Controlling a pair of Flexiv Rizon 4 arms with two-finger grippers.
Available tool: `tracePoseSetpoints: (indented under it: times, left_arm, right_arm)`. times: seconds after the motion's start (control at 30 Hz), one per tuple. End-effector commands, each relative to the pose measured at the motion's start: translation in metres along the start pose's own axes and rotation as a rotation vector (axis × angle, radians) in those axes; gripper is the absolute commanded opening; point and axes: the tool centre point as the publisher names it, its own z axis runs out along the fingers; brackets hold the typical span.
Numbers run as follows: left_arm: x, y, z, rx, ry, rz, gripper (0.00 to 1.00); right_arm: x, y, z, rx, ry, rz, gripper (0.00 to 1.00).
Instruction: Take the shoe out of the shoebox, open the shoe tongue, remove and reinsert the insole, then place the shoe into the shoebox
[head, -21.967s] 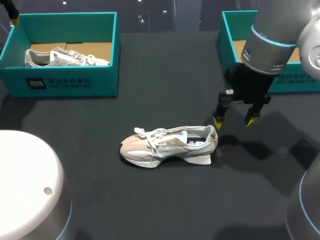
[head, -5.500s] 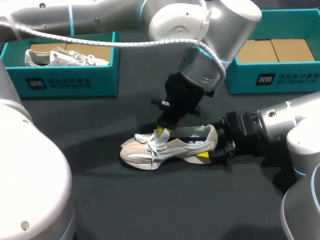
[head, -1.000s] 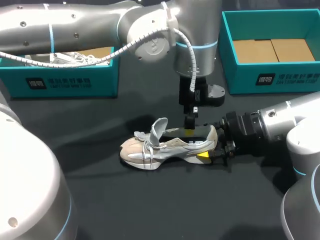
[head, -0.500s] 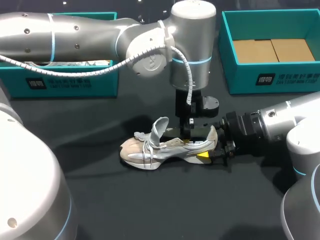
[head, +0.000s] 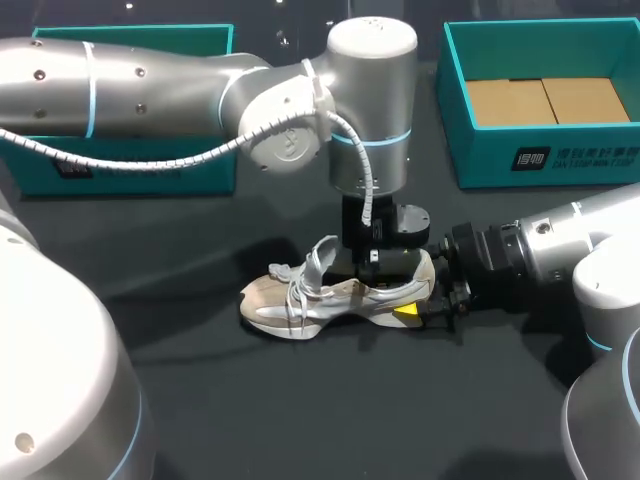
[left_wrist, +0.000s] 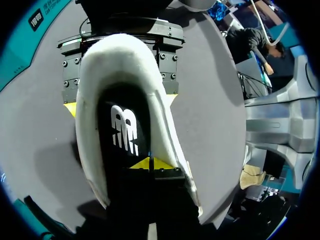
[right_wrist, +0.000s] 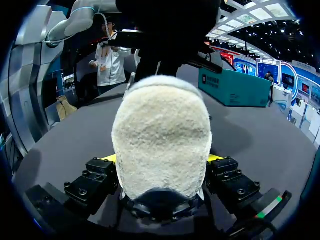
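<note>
Start at the far left of the head view, where the teal left shoebox (head: 130, 168) stands on the dark bench (head: 300, 400), largely covered by your left arm. That arm sweeps in from the left and past the middle, then drops straight down over the shoe (head: 300, 297). The shoe lies on its sole near the centre of the bench with its toe to the left and its heel to the right. Its tongue (head: 322, 252) is pulled up and stands clear of the opening, with the laces (head: 290, 285) loose just ahead of it. Your left end effector (left_wrist: 150, 164) is lowered inside the shoe's opening, behind the tongue. In the left wrist view its two yellow tips are drawn tight together, right over the black insole (left_wrist: 125, 135) with the white mark. You cannot tell from here whether they have any of the insole pinched between them. Further right, your right end effector (right_wrist: 161, 158) comes in low along the bench and is clamped on the shoe. One yellow-tipped finger sits on each side of the fuzzy heel, holding it in place. At the far right, well apart from the shoe, the right shoebox (head: 540, 160) stands open with its brown cardboard floor showing.
</note>
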Motion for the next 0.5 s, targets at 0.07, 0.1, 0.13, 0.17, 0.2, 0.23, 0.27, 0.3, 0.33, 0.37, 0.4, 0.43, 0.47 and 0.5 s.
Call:
tracePoseSetpoints:
  times: [0.07, 0.1, 0.13, 0.17, 0.2, 0.23, 0.27, 0.3, 0.33, 0.37, 0.4, 0.43, 0.47, 0.5]
  left_arm:
    - [0.006, 0.004, 0.000, 0.011, -0.023, -0.002, 0.20]
    - [0.007, 0.005, 0.000, 0.013, -0.031, -0.003, 0.22]
    - [0.007, 0.005, 0.001, 0.012, -0.035, -0.003, 0.24]
    - [0.006, 0.005, 0.002, 0.012, -0.039, -0.004, 0.27]
    - [0.006, 0.005, 0.003, 0.013, -0.043, -0.003, 0.27]
    - [0.006, 0.005, 0.004, 0.014, -0.053, 0.000, 0.28]
    - [0.006, 0.005, 0.006, 0.014, -0.065, 0.002, 0.29]
    - [0.006, 0.004, 0.009, 0.013, -0.081, 0.004, 0.29]
    - [0.006, 0.004, 0.011, 0.013, -0.090, 0.007, 0.29]
    - [0.006, 0.003, 0.012, 0.015, -0.100, 0.011, 0.30]
    - [0.005, 0.003, 0.015, 0.017, -0.117, 0.017, 0.30]
    - [0.005, 0.003, 0.017, 0.018, -0.136, 0.022, 0.31]
    - [0.005, 0.002, 0.019, 0.017, -0.157, 0.024, 0.32]
    - [0.004, 0.002, 0.022, 0.013, -0.165, 0.027, 0.32]
  right_arm:
    - [-0.001, -0.001, 0.001, 0.004, 0.000, 0.001, 0.00]
    - [-0.001, -0.001, 0.001, 0.004, 0.000, 0.001, 0.00]
    - [-0.001, -0.001, 0.001, 0.004, 0.000, 0.001, 0.00]
    - [-0.001, -0.001, 0.001, 0.004, 0.000, 0.001, 0.00]
    - [-0.001, -0.001, 0.001, 0.004, 0.000, 0.001, 0.00]
    - [-0.001, -0.001, 0.001, 0.004, 0.000, 0.001, 0.00]
    - [-0.001, -0.001, 0.001, 0.004, 0.000, 0.001, 0.00]
    - [-0.001, -0.001, 0.001, 0.004, 0.000, 0.001, 0.00]
    - [-0.001, -0.001, 0.001, 0.004, 0.000, 0.001, 0.00]
    - [-0.001, -0.001, 0.001, 0.004, 0.000, 0.001, 0.00]
    - [-0.001, -0.001, 0.001, 0.004, 0.000, 0.001, 0.00]
    - [-0.001, -0.001, 0.001, 0.004, 0.000, 0.001, 0.00]
    - [-0.001, -0.001, 0.001, 0.004, 0.000, 0.001, 0.00]
    - [-0.001, -0.001, 0.001, 0.004, 0.000, 0.001, 0.00]
